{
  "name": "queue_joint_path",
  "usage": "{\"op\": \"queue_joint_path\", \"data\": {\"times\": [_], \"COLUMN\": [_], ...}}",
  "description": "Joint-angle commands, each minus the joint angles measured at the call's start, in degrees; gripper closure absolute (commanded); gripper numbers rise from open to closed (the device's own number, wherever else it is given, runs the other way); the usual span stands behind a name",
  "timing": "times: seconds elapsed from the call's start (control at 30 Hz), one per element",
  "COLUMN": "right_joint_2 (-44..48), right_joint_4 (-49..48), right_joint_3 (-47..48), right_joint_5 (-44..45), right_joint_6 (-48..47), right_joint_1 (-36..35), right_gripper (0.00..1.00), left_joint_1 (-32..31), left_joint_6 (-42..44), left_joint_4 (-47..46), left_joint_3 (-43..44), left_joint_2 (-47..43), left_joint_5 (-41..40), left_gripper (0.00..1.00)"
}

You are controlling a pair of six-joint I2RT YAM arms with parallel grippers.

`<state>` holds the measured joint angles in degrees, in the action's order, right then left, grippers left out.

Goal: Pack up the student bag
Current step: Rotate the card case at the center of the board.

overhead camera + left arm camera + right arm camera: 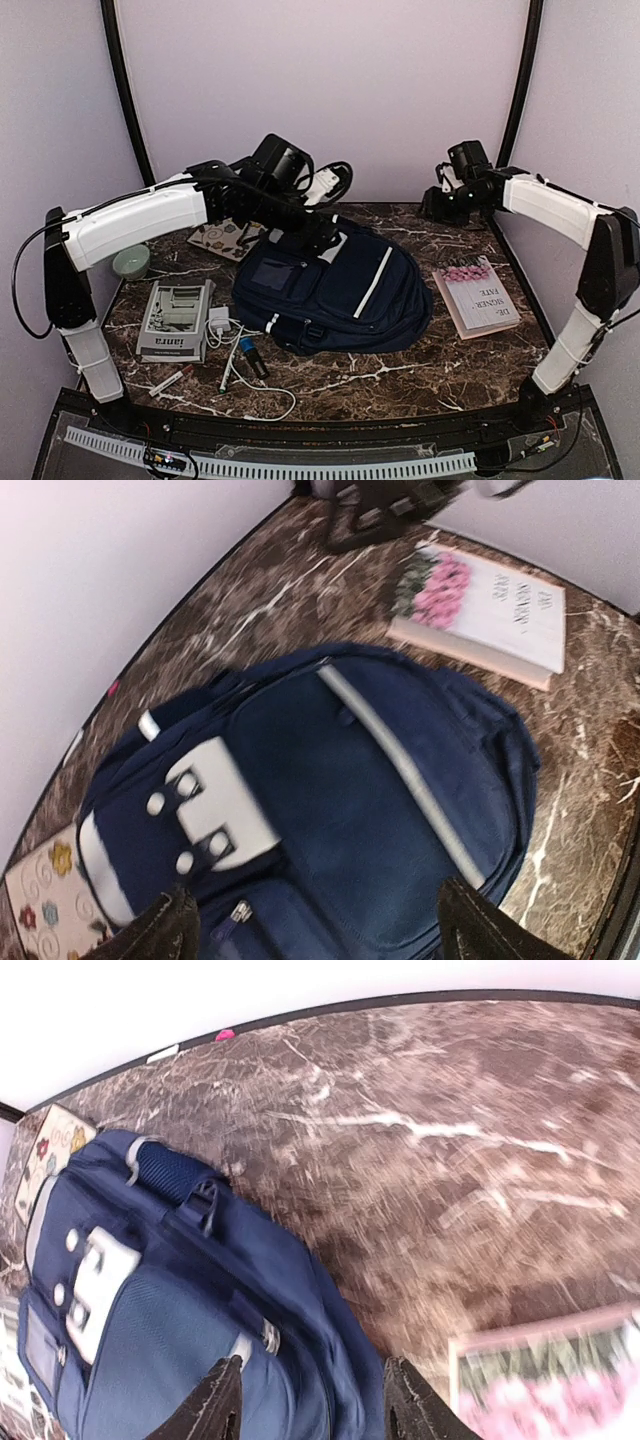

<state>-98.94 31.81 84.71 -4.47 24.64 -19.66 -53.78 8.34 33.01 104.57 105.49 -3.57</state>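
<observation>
at the near left of the counter (400,375), pens (245,360) and a white charger with its cable (220,322) are seen lying loose, with a box (176,320) just beside them. the student bag (330,290) is laid flat in the middle of the counter, front up, with its top end turned to the right. it looks zipped shut, so nothing is judged to be packed yet. a book (482,298) is laid to its right, apart from it. over the bag's far end the left pincer (315,932) is held spread wide, with nothing between its fingers. the right pincer (310,1405), by the bag's far right edge, is likewise spread and empty. the step is judged to be opening the bag. the fabric by the handle should be pinned by one pincer while a zip pull is drawn slowly by the other, so that the bag is not dragged into the book.
</observation>
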Motion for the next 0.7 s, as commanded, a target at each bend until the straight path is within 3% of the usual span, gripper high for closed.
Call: {"op": "queue_joint_path", "data": {"times": [0.0, 0.07, 0.2, 0.4, 0.47, 0.53, 0.67], "right_joint_2": [10.1, 15.4, 22.7, 23.1, 21.3, 19.3, 15.7], "right_joint_4": [0.7, -1.3, -7.5, -17.0, -17.8, -18.4, -17.4], "right_joint_3": [-10.9, -17.5, -31.2, -42.1, -42.9, -42.4, -38.0], "right_joint_5": [4.1, 3.4, -3.0, -9.7, -9.2, -10.0, -9.2], "right_joint_6": [0.6, 3.0, 9.3, 15.3, 15.4, 14.4, 10.9], "right_joint_1": [-1.3, -2.1, -5.1, -9.7, -9.9, -9.8, -7.8], "right_gripper": [0.5, 0.49, 0.45, 0.41, 0.42, 0.54, 0.89], "left_joint_1": [7.9, 13.9, 22.5, 26.7, 26.7, 26.7, 26.6], "left_joint_6": [-5.8, -9.6, -13.2, -15.8, -16.4, -16.9, -19.3], "left_joint_4": [1.0, 0.0, -3.8, -9.0, -9.6, -10.4, -13.1], "left_joint_3": [-12.9, -19.5, -30.6, -37.8, -38.7, -40.2, -45.3], "left_joint_2": [-9.7, -11.6, -13.2, -11.3, -9.8, -8.9, -11.2], "left_joint_5": [-0.4, -0.2, 2.0, 8.6, 14.9, 20.4, 26.2], "left_gripper": [0.12, 0.06, 0.07, 0.12, 0.15, 0.24, 0.5]}}
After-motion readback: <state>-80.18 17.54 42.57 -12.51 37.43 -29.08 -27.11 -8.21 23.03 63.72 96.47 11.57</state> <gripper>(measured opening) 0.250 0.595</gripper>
